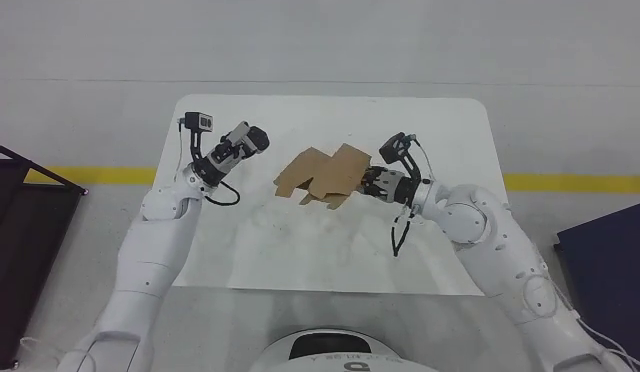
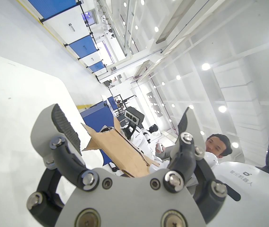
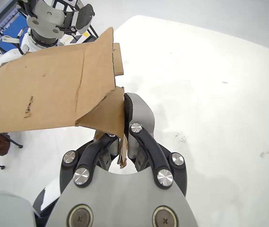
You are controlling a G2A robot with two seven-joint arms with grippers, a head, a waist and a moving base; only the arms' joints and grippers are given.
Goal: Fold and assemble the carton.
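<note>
Flattened cardboard carton (image 1: 322, 177), partly opened, over the middle of the white tabletop (image 1: 330, 257) and apparently lifted clear of it. The right gripper (image 1: 372, 183) has its fingers (image 3: 136, 109) closed on a flap at the carton edge nearest that arm, and the panels project away from it toward the left gripper (image 1: 262, 138). The left fingers (image 2: 64, 128) stand wide apart, holding nothing, near the carton's far end but not touching it.

The step in hand is judged to be opening the collapsed sleeve into a box. To do it well, the left fingers should take the far panel close to a crease. The panels should hinge along the score lines rather than buckle. The pinched flap looks frayed, so a hard pull could tear it.
</note>
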